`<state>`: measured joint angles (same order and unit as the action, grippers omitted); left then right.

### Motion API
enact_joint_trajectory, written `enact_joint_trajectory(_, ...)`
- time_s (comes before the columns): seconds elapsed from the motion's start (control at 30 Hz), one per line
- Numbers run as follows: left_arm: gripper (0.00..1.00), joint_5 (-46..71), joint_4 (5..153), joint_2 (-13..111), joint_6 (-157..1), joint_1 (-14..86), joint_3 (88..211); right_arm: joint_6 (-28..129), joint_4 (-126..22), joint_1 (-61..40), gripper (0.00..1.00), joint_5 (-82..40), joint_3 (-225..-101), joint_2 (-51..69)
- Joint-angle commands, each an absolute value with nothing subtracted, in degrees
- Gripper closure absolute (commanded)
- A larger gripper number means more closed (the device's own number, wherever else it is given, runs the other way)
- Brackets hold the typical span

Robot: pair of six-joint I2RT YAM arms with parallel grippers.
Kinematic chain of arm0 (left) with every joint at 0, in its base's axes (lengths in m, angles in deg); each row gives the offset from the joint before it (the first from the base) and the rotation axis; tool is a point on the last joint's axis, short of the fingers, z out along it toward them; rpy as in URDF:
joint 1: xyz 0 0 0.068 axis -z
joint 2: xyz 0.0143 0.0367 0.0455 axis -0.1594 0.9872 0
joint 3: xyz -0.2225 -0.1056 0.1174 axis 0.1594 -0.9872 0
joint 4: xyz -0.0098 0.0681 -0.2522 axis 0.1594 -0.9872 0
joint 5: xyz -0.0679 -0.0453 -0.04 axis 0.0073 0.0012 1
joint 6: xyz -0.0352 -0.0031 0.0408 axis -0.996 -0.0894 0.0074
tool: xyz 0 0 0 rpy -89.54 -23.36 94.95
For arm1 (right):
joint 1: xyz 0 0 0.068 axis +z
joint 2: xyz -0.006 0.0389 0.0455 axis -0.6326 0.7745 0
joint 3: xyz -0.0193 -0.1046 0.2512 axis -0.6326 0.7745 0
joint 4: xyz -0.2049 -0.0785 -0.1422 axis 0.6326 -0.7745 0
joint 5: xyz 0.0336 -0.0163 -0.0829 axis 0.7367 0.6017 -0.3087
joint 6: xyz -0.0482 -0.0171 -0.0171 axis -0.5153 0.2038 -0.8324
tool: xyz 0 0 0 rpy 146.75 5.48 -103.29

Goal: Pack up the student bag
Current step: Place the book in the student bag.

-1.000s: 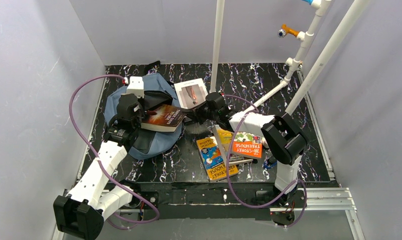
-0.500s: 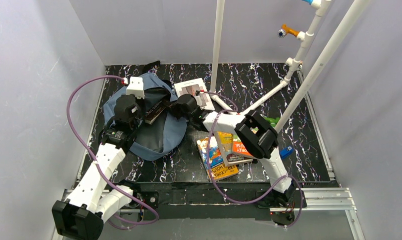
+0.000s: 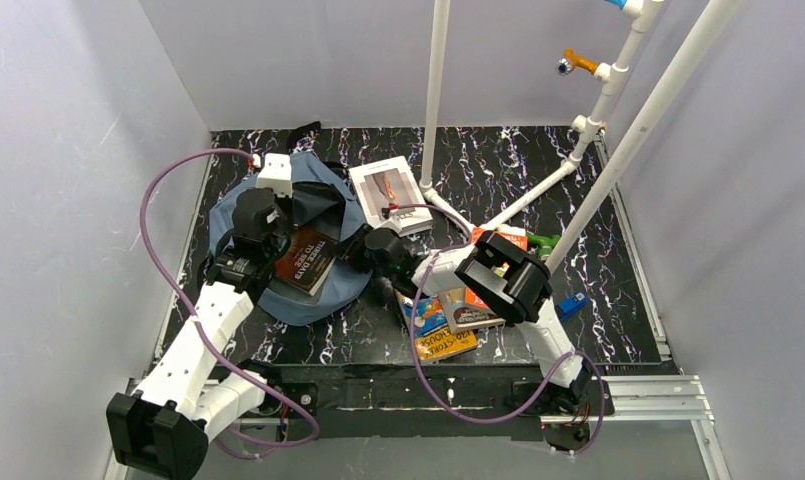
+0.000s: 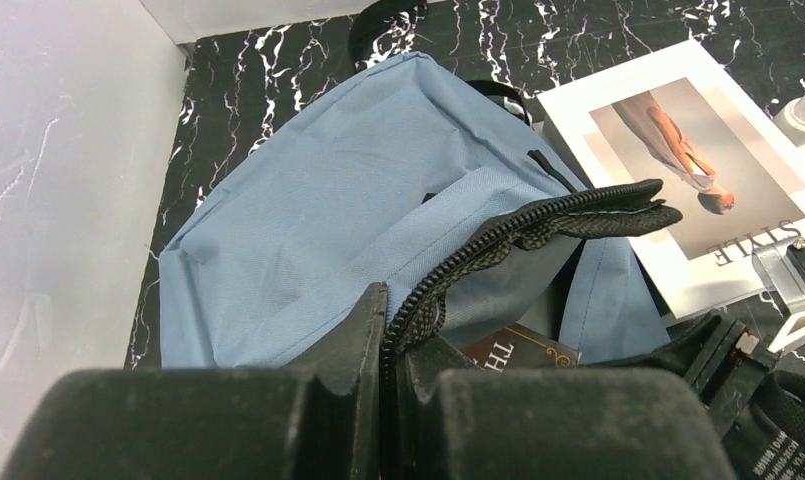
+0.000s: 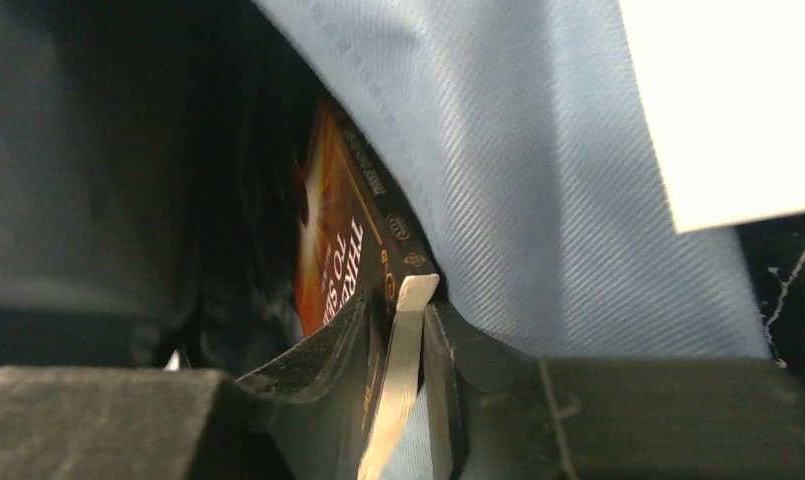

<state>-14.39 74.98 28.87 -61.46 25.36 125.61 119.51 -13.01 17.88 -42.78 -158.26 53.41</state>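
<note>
The black, white-veined tabletop (image 3: 498, 170) fills the middle of the top view, with white pipes (image 3: 435, 90) rising from its upper centre and right. The bag (image 3: 224, 208) lies left of centre, slate-blue, its mouth gaping and dark inside. Just right of the bag's upper edge a white magazine (image 3: 389, 190) lies flat, a figure on its cover. In the lower centre a pile of bright books (image 3: 443, 335) sits partly under my right arm.

A dark book (image 3: 305, 260) with an orange glow on its cover lies in the bag's mouth, tilted, most of its cover exposed. The black zipper trim (image 4: 538, 225) curls up across the centre of my left wrist view.

My left jaws are closed on the bag, pinching that trim at the lower middle of the frame and holding the flap up off the book. My right jaws reach into the mouth from the right; the book's near corner, pale page edge showing, stands between the fingers (image 5: 318, 360). I cannot tell whether they press it or stand just off it.
</note>
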Motion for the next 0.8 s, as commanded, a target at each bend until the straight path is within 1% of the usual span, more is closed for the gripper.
enact_joint_trajectory(0.0, 1.00, -14.4, 77.8, 29.2, -61.2, 25.2, 128.8, 108.5, -1.0, 17.6, 0.63, -34.3, -155.6, 50.4)
enact_joint_trajectory(0.07, 1.00, -14.2, 77.4, 29.4, -61.3, 25.2, 129.0, 108.2, 0.6, 17.5, 0.56, -32.3, -155.5, 51.0)
enact_joint_trajectory(0.23, 1.00, -13.6, 77.3, 29.2, -61.6, 25.2, 129.0, 111.3, 5.6, 17.5, 0.44, -29.4, -157.4, 54.5)
enact_joint_trajectory(0.3, 1.00, -13.6, 77.3, 29.2, -61.7, 25.2, 129.0, 111.5, 5.6, 17.5, 0.43, -27.6, -159.1, 56.0)
enact_joint_trajectory(0.37, 1.00, -13.6, 77.3, 29.2, -61.6, 25.2, 129.0, 111.1, 5.7, 17.5, 0.44, -26.4, -160.3, 57.2)
enact_joint_trajectory(0.43, 1.00, -13.5, 77.3, 29.1, -61.7, 25.2, 129.0, 110.5, 5.6, 17.7, 0.48, -25.7, -161.2, 58.2)
enact_joint_trajectory(0.53, 1.00, -13.4, 77.3, 28.9, -61.7, 25.2, 128.9, 111.1, 6.3, 17.7, 0.61, -24.1, -161.5, 59.0)
enact_joint_trajectory(0.6, 1.00, -13.4, 77.3, 28.8, -61.7, 25.2, 128.9, 110.8, 5.5, 17.7, 0.76, -23.7, -161.1, 57.3)
enact_joint_trajectory(0.67, 1.00, -13.6, 77.3, 28.8, -61.5, 25.2, 128.9, 110.7, 3.0, 17.6, 0.99, -25.6, -160.5, 54.5)
enact_joint_trajectory(0.77, 1.00, -14.3, 77.3, 28.8, -61.2, 25.3, 129.0, 115.9, -0.8, 16.7, 0.99, -32.1, -159.6, 50.7)
